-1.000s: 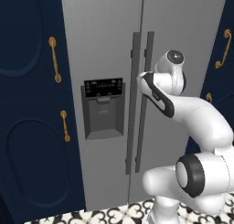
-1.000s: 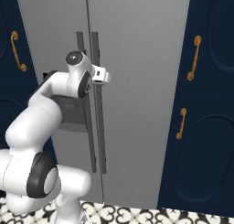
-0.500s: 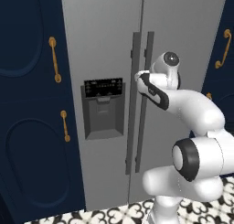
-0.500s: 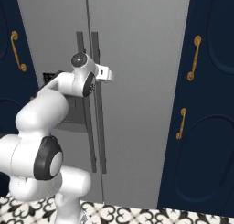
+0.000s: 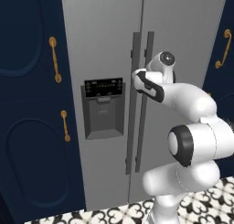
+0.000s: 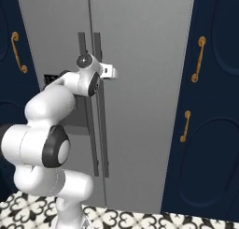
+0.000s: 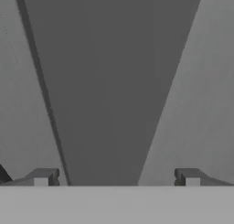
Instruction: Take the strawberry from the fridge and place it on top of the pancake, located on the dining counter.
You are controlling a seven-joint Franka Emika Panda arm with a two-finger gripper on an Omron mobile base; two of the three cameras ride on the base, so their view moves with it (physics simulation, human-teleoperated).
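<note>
The light grey fridge [image 5: 105, 45] [image 6: 140, 60] stands shut, its two dark bar handles side by side at the door seam. My gripper [image 6: 110, 73] [image 5: 138, 77] is up against those handles at about dispenser height. In the hand view, a dark grey handle [image 7: 109, 81] runs between my two fingertips [image 7: 43, 177], and the gripper [image 7: 116, 177] is open wide around it without touching. The strawberry is hidden behind the shut doors. The pancake and the dining counter are out of view.
Navy cabinets with gold handles flank the fridge on the left [image 5: 27, 104] and the right [image 6: 210, 106]. A black dispenser panel [image 5: 103, 106] sits in the left door. Patterned black-and-white tiles [image 6: 140, 218] cover the floor.
The arm has pushed forward, bringing the hand closer in against the fridge handles. The jaws stay open and the fridge doors have not moved.
</note>
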